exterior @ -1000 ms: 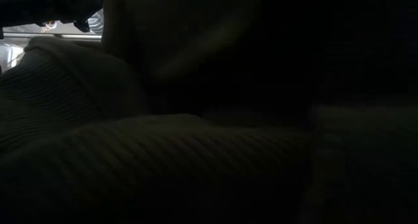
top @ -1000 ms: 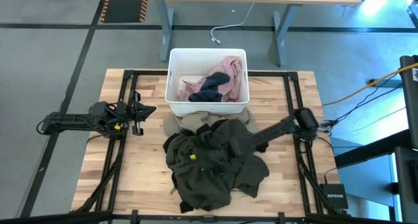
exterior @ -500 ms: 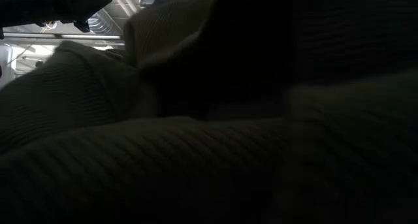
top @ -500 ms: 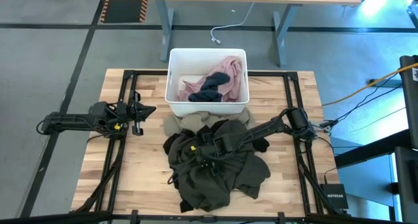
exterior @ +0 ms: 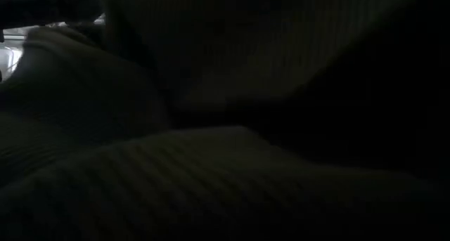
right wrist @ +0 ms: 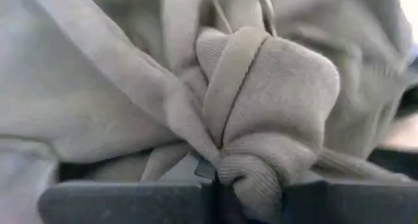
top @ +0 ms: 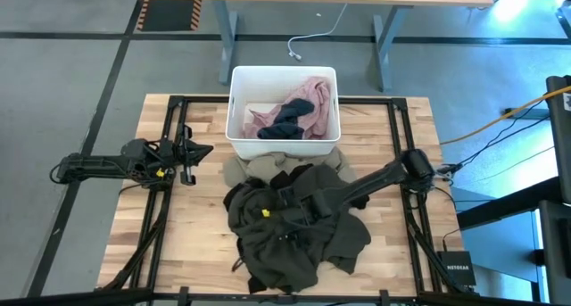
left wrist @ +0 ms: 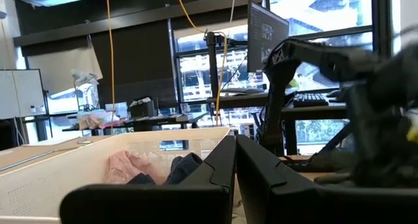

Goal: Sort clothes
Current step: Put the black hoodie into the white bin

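Olive-green garment (top: pixel 294 230) heaped on the wooden table (top: pixel 393 261) just in front of the white bin (top: pixel 237 119), which holds a pink shirt (top: pixel 308 96) and navy piece (top: pixel 284 123). Right gripper (top: pixel 284 199) buried in the heap, fingers pinching a fold; low view apparently blocked by fabric. Left gripper (top: pixel 198 151) idle left of bin, fingers pressed together; bare table around the heap

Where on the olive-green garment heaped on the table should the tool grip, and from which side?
Grip a raised fold on top of the olive-green garment, coming from above: it lies crumpled and bunched, so ridges stand proud. The right tool already pinches such a fold.
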`<state>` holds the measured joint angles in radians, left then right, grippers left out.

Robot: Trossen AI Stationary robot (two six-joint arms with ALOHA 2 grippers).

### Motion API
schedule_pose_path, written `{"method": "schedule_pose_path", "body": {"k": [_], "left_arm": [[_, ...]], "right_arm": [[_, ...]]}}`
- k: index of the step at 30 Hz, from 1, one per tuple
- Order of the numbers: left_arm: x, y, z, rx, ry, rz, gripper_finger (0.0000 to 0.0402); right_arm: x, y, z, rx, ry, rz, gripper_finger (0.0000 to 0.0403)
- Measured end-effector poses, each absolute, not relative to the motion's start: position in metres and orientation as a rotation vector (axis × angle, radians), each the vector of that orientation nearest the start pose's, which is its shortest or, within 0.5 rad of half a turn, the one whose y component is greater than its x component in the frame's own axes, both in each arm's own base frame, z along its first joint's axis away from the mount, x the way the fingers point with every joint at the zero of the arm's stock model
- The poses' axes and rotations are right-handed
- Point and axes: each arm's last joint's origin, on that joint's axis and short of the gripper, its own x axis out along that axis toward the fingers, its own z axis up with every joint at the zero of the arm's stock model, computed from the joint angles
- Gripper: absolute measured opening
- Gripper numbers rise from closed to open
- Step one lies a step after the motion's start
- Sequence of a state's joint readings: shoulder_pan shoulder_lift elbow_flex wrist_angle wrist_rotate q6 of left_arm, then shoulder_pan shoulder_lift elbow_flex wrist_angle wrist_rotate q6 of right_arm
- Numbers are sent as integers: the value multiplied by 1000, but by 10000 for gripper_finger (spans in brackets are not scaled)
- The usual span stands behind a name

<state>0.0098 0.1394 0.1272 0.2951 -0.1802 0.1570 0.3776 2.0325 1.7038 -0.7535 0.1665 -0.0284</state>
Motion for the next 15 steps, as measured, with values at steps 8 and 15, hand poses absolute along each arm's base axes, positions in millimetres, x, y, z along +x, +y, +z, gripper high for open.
{"method": "schedule_pose_path", "body": {"k": [8,15], "left_arm": [[97,6,224,131,-267,210,8],[97,6,224,132,-267,211,8]], "right_arm": [[401,159,316,-319,796,192,45],[396,152,389,-400,594,56,45]]}}
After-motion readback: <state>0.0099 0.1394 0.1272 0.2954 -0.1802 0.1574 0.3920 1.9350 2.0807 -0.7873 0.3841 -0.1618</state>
